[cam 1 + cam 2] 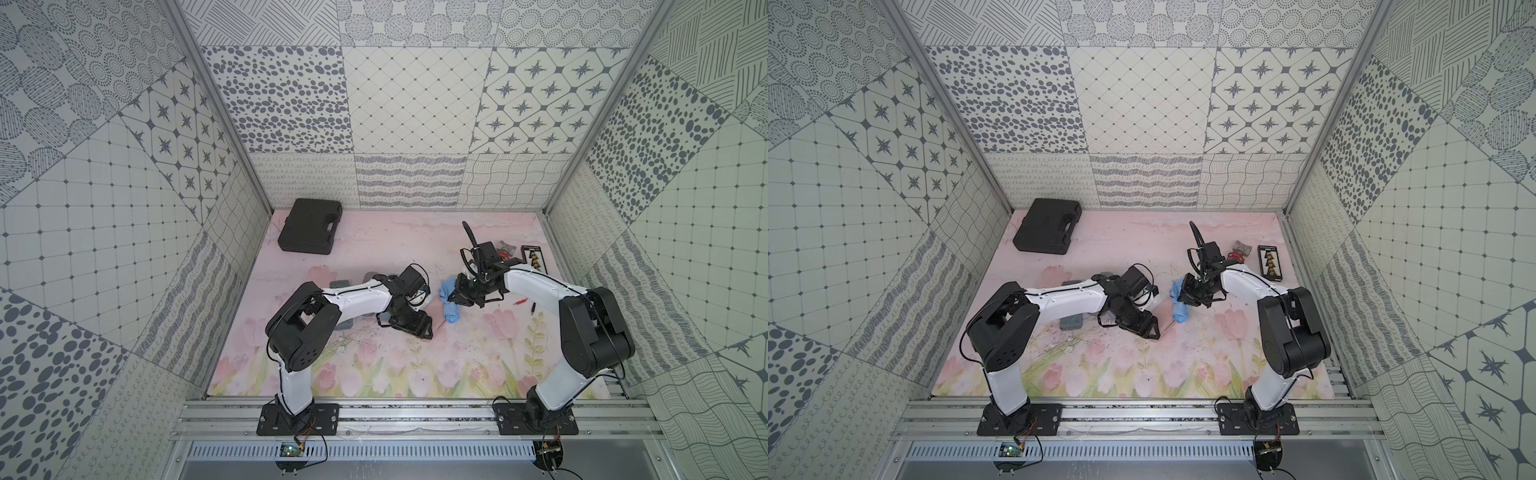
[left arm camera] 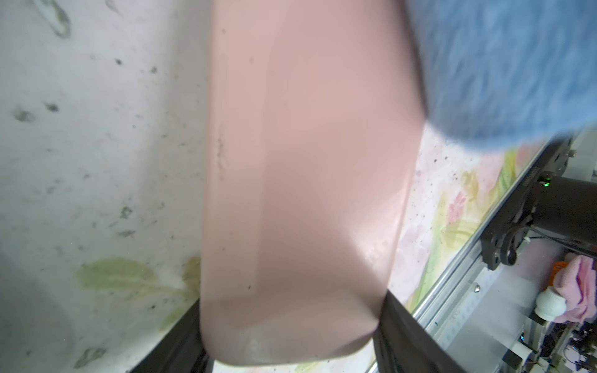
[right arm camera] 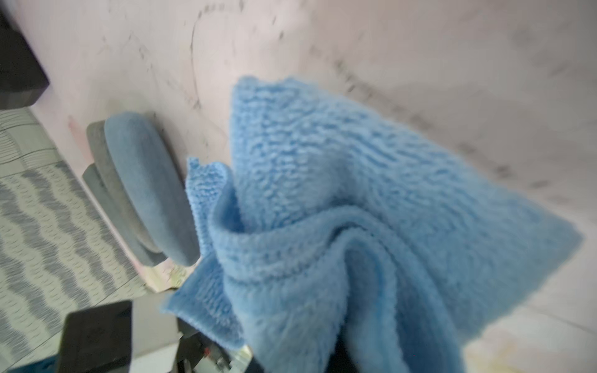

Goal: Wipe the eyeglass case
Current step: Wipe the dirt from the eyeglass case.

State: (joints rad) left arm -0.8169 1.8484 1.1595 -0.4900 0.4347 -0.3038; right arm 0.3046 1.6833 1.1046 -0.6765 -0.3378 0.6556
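- The pink eyeglass case (image 2: 300, 181) is being held near the middle of the bench (image 1: 415, 374), between the two arms.
- The left tool (image 2: 290, 329) is clamping one end of the case, its black fingers (image 2: 407, 336) pressing on the two sides.
- A blue cloth (image 3: 355, 210) is overlapping the case's other end in the left wrist view; blur is hiding whether they are touching.
- The right tool (image 1: 457, 296) is gripping the bunched cloth, jaws together on it.
- Three grey and blue cases are lying side by side on the bench beyond the cloth.
- A black carrying box (image 1: 309, 226) is lying at the bench's far left corner.
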